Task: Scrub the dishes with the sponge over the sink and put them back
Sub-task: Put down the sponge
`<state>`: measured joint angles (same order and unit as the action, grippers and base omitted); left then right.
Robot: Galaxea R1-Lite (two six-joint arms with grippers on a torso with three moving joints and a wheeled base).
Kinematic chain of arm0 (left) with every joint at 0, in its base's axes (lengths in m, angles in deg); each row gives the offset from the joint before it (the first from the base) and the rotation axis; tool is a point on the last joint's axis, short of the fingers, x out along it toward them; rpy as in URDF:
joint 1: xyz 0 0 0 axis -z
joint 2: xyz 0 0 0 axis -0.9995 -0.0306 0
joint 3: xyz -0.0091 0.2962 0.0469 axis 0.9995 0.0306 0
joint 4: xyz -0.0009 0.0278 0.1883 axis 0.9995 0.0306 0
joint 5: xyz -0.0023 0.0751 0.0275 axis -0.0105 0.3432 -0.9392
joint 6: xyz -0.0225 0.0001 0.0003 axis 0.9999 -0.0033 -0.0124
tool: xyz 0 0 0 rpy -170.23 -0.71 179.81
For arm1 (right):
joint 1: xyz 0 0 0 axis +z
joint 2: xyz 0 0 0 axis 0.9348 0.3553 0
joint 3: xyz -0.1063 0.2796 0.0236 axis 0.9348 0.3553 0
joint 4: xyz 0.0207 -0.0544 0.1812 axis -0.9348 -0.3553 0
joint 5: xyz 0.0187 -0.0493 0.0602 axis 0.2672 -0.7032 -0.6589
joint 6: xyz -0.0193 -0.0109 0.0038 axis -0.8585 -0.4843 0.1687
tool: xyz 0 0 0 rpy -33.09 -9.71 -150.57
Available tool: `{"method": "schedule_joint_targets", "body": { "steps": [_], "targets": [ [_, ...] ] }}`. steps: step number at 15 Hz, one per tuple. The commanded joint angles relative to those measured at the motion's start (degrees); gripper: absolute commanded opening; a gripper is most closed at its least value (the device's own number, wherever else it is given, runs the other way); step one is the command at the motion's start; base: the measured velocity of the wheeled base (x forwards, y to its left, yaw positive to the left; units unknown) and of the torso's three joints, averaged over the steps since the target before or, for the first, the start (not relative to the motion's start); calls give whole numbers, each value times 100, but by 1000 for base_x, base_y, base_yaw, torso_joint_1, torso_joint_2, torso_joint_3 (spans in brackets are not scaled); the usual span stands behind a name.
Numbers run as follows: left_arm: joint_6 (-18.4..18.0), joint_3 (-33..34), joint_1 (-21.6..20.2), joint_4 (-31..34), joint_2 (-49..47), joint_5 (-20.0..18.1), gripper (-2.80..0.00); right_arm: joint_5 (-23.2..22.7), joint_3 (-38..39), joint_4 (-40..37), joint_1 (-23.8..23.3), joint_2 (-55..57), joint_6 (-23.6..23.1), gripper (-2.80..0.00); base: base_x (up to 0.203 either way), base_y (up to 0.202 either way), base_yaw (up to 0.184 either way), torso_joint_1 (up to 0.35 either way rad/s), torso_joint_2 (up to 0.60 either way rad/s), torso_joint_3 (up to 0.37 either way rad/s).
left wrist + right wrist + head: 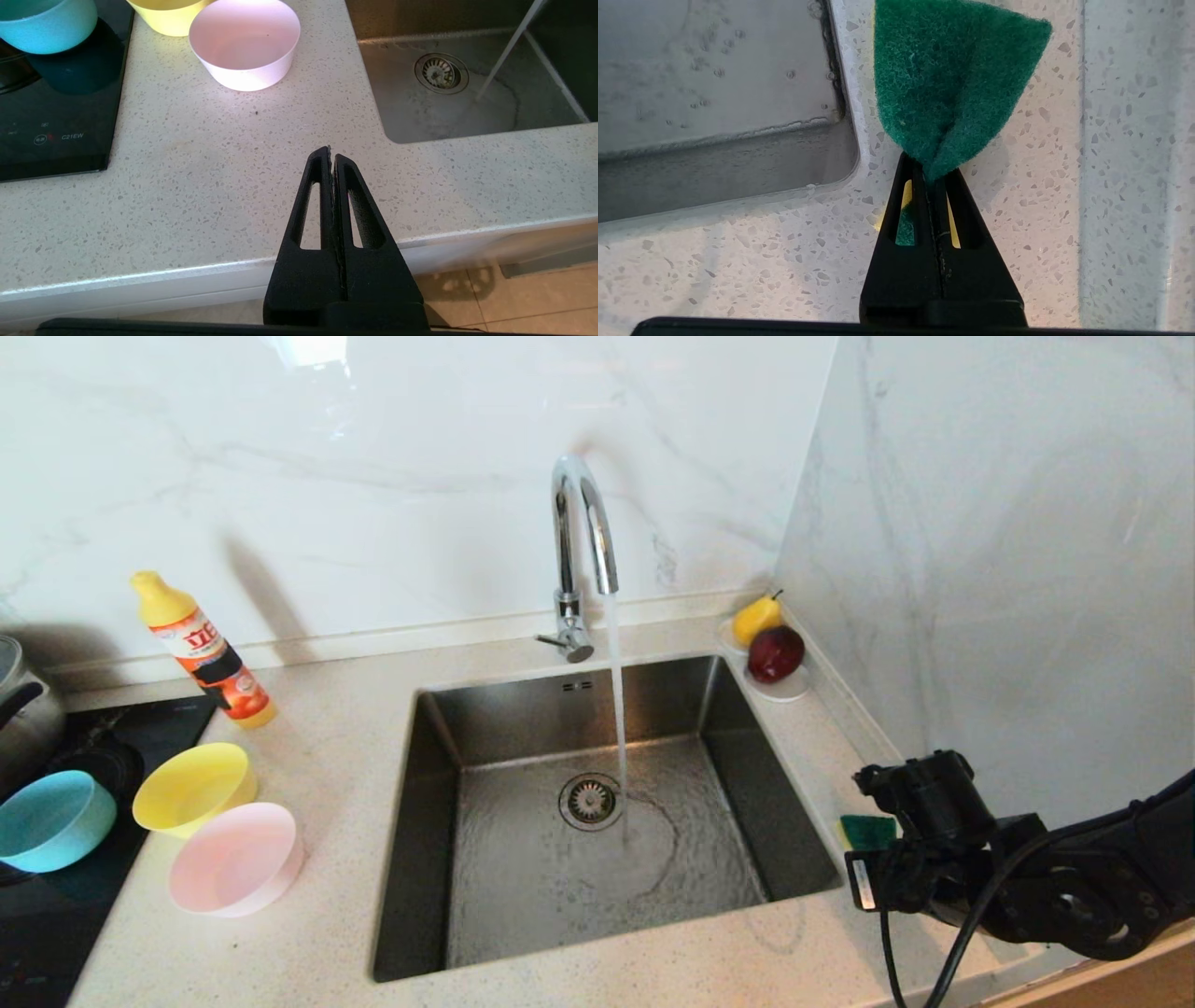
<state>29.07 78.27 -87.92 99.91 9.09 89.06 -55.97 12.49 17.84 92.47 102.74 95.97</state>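
In the head view the right arm [1074,887] covers most of the sponge [866,831] at lower right (only a green corner shows). The pot [23,709] and teal bowl [51,821] are cut by the left edge.

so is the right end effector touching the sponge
Touching. The right wrist view shows the right end effector shut on the sponge, its green face creased between the fingers.
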Motion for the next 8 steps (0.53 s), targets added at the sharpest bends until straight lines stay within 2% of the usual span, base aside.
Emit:
{"method": "schedule_joint_targets", "body": {
  "steps": [1,8],
  "targets": [
    [-2,-2,2,7,-1,2,-280,10,15,48,1,6,-40,-280,0,0,0,0,0,0],
    [-2,-2,2,7,-1,2,-280,25,-11,75,1,-11,-111,-280,0,0,0,0,0,0]
  ]
}}
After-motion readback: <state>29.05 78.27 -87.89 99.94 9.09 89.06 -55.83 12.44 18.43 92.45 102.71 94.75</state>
